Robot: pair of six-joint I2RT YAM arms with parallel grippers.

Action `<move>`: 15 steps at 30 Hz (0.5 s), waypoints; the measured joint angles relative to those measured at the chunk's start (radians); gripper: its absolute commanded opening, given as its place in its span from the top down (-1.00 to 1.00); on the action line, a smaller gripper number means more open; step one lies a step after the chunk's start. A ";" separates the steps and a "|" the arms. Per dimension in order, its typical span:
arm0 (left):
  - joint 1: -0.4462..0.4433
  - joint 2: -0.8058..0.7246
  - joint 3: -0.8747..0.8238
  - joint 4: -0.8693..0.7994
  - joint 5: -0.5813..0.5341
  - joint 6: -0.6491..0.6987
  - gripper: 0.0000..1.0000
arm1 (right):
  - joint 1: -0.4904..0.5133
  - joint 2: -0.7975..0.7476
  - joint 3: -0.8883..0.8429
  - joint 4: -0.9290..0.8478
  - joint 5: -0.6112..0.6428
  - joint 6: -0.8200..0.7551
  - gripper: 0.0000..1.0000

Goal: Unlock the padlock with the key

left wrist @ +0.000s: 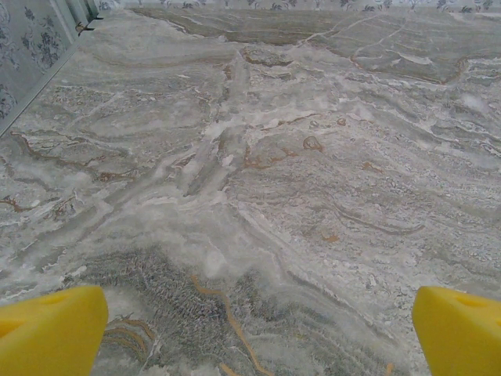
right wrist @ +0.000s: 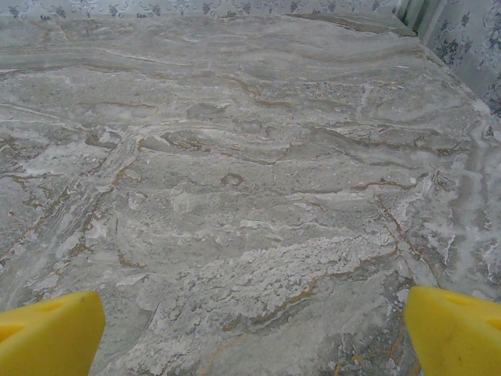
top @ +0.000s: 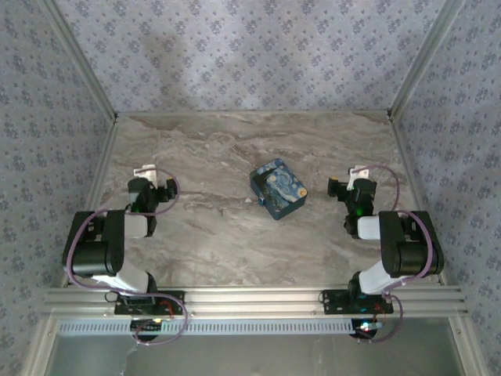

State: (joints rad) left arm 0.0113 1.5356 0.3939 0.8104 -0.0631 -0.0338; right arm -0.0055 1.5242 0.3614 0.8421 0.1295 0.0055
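Top external view, and there's the blue box point(top: 279, 189) with the swirling starry print, lying flat and at a slant in the middle of the table point(top: 211, 235). It could be a tin or a soft case, and what it holds I can't tell from up here. The left claw point(top: 156, 177) sits well off to its left and the right claw point(top: 348, 178) a little nearer on its right, neither touching it. On the wrist cameras both claws are spread wide, with yellow fingers point(left wrist: 51, 329) at the lower corners and marbled table between them, pinching nothing.
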 measured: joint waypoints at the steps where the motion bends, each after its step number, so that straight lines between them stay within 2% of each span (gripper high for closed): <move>1: 0.000 0.000 0.000 0.000 0.000 0.000 -1.00 | 0.000 0.000 0.000 0.000 0.000 0.000 -1.00; 12: 0.000 0.000 0.000 0.000 0.000 0.000 -1.00 | -0.003 0.000 0.001 -0.003 -0.006 0.000 -1.00; 15: 0.000 -0.006 0.007 -0.031 -0.001 0.000 -0.99 | -0.003 -0.040 0.028 -0.101 0.004 0.002 -1.00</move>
State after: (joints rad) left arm 0.0113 1.5291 0.4011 0.7795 -0.0639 -0.0338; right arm -0.0090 1.4845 0.3893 0.7410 0.1337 0.0071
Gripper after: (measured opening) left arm 0.997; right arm 0.998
